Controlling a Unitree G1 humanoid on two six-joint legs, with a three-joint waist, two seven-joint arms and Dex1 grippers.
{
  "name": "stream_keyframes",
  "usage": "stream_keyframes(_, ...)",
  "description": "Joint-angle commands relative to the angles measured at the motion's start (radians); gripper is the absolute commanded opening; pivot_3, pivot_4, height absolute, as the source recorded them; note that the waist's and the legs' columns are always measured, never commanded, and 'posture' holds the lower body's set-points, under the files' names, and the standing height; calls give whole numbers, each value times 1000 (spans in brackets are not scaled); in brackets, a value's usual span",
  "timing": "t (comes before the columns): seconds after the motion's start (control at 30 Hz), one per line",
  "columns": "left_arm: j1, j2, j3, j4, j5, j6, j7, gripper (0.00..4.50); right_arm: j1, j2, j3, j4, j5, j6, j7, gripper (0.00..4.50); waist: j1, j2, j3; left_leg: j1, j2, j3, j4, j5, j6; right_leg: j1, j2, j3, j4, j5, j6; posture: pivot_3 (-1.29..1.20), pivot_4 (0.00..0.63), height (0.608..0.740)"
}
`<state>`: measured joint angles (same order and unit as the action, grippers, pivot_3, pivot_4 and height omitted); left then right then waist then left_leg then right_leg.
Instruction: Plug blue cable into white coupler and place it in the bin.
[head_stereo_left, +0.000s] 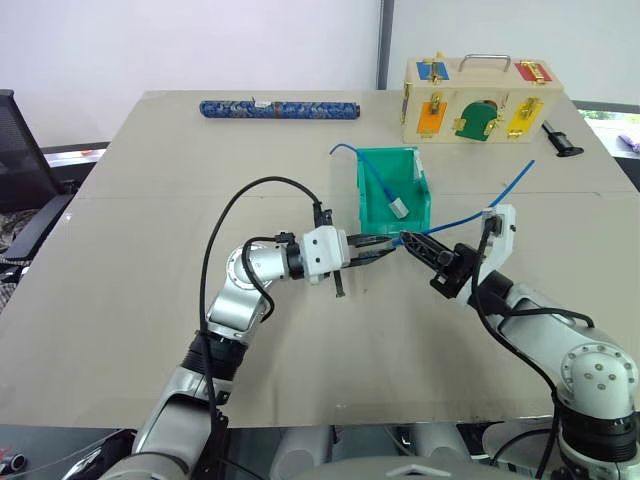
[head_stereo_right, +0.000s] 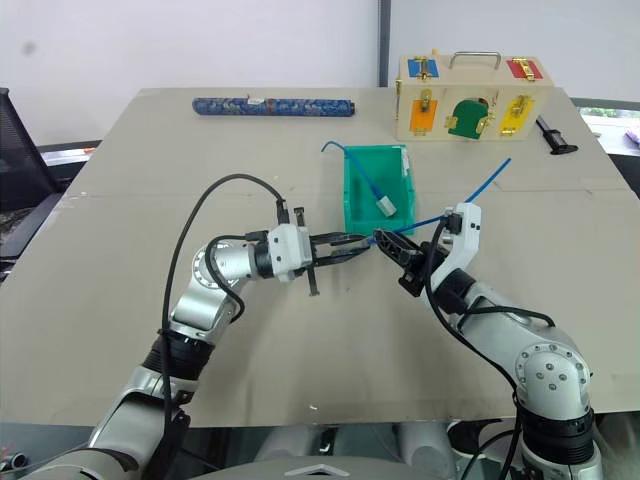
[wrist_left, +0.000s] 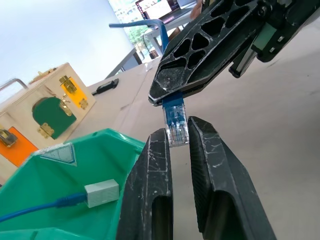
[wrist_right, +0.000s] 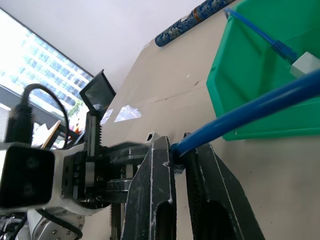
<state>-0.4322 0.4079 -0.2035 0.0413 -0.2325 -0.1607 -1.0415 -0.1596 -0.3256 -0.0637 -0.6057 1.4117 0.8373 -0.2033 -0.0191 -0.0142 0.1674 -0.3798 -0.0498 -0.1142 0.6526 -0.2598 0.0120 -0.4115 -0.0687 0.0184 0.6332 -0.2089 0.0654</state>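
No legible text or labels.

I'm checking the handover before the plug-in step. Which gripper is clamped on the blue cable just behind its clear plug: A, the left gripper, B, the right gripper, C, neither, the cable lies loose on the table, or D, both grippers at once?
B: in the left wrist view the right gripper pinches the blue cable just behind its plug, while the left gripper stands slightly parted around the plug tip.

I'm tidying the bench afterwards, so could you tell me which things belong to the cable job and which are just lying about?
Job:
- blue cable, plug held by right hand
- bin
- left hand

Lying about:
- wooden latch box
- patterned blue roll
- black tool
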Motion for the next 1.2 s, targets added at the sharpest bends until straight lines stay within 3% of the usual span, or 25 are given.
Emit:
stream_keyframes(0.03, 27, 12, 66, -82, -52, 106, 68, 2449, -6, -11, -5, -7, 21, -20, 22, 0, 1, 0, 0, 0, 0, 0, 0, 0, 0, 0, 0, 0, 0, 0, 0, 0, 150, 740)
stream_keyframes(0.2, 129, 61, 201, -171, -82, 264, 210, 4387, -10, -38, -22, 31, 19, -27, 65, 0, -2, 0, 0, 0, 1, 0, 0, 0, 0, 0, 0, 1, 0, 0, 0, 0, 150, 740)
stream_keyframes(0.43, 309, 25, 377, -319, -5, 403, 549, 4387, -33, -70, -29, 95, -8, -29, 134, 0, 4, 0, 0, 0, 1, 0, 0, 0, 0, 0, 1, 1, -1, 0, 0, 0, 150, 740)
stream_keyframes(0.67, 390, -66, 322, -423, 35, 531, 699, 4387, -51, -80, -21, 111, -21, -6, 164, 0, 11, 0, 0, 0, 1, 0, 0, 0, 0, 0, 0, 0, -1, 0, 0, 0, 150, 740)
stream_keyframes(0.9, 358, -142, 277, -362, 99, 595, 814, 4387, -34, -119, -40, 83, 7, 12, 153, 0, 8, 0, 0, 0, 0, 1, 0, 0, 0, 0, 0, 0, -1, 0, 0, 0, 150, 740)
stream_keyframes(1.2, 312, -175, 251, -256, 134, 541, 843, 4387, -26, -160, -50, 61, 51, 14, 127, 0, 8, 0, 0, -1, 0, 1, 0, 0, 0, 0, 0, 1, -1, 0, 0, 0, 150, 740)
